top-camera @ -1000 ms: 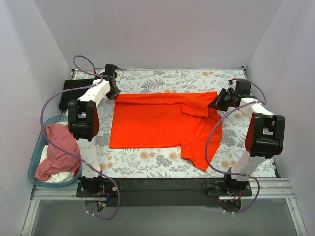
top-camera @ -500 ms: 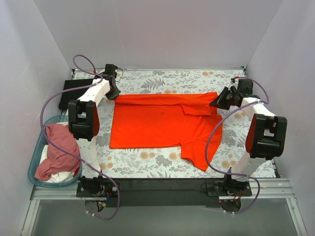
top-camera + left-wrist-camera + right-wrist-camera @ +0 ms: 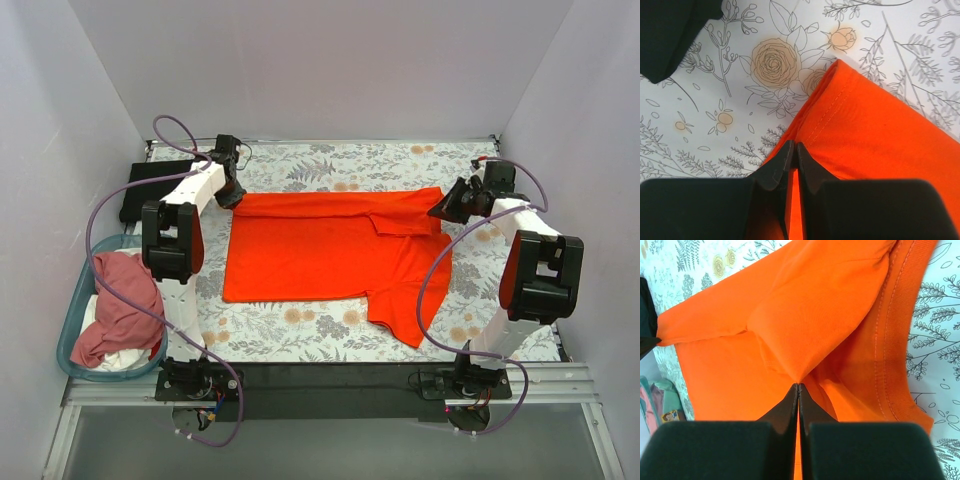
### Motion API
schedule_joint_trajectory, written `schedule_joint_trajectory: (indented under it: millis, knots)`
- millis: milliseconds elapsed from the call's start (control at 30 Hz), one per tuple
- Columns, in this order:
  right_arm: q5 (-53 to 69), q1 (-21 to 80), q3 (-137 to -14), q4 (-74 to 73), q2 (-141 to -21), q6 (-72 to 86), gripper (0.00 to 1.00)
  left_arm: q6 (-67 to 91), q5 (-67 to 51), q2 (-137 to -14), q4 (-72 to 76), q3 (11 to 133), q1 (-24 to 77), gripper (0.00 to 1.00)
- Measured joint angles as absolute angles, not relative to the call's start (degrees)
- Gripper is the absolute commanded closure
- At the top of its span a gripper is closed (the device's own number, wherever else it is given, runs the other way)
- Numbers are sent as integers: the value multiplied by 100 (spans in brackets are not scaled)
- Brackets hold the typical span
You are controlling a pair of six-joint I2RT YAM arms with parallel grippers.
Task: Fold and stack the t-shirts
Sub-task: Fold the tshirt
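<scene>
The bright orange-red t-shirt [image 3: 330,245] lies spread on the flowered table, its far part folded over and one sleeve hanging toward the near right. My left gripper [image 3: 232,195] is shut on the shirt's far left corner; the left wrist view shows the pads [image 3: 785,155] pinching the orange hem [image 3: 855,125]. My right gripper [image 3: 443,210] is shut on the far right fold by the collar; the right wrist view shows the cloth [image 3: 805,320] pulled into a peak at the fingertips [image 3: 790,400]. A black t-shirt [image 3: 150,185] lies folded at the far left.
A teal basket [image 3: 72,305] stands off the table's left edge, holding a dusty pink shirt [image 3: 120,305] and a white one [image 3: 110,355]. The black shirt's corner shows in the left wrist view [image 3: 670,30]. White walls close in on three sides.
Both grippers have barely moved with the shirt held, and its far edge looks unchanged. The rest of the shirt has stayed in place.
</scene>
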State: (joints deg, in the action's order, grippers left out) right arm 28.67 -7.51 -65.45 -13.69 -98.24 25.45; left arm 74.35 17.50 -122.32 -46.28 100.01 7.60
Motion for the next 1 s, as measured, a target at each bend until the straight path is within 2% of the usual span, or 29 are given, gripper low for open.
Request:
schedule_joint_trajectory:
  millis: [400, 533, 633, 867, 933, 1000]
  knots:
    - [2753, -749, -6469, -1516, -10110, 2458, 98, 7387, 1817, -12606, -4501, 9872, 760, 92]
    - [2593, -740, -6479, -1634, -10110, 2333, 77, 7356, 1850, -12606, -4495, 9872, 760, 91]
    - [2333, -644, -6587, -1813, -10108, 2150, 71, 7312, 1861, -12606, -4488, 9872, 760, 91]
    - [1059, 416, -6890, -1957, -9789, 1625, 69, 7212, 1863, -12606, -4453, 9872, 762, 89]
    - [838, 805, -6921, -1907, -9660, 1400, 69, 7192, 1865, -12606, -4456, 9874, 762, 87]
    - [788, 1155, -6943, -1796, -9618, 1157, 69, 7175, 1874, -12606, -4456, 9872, 762, 80]
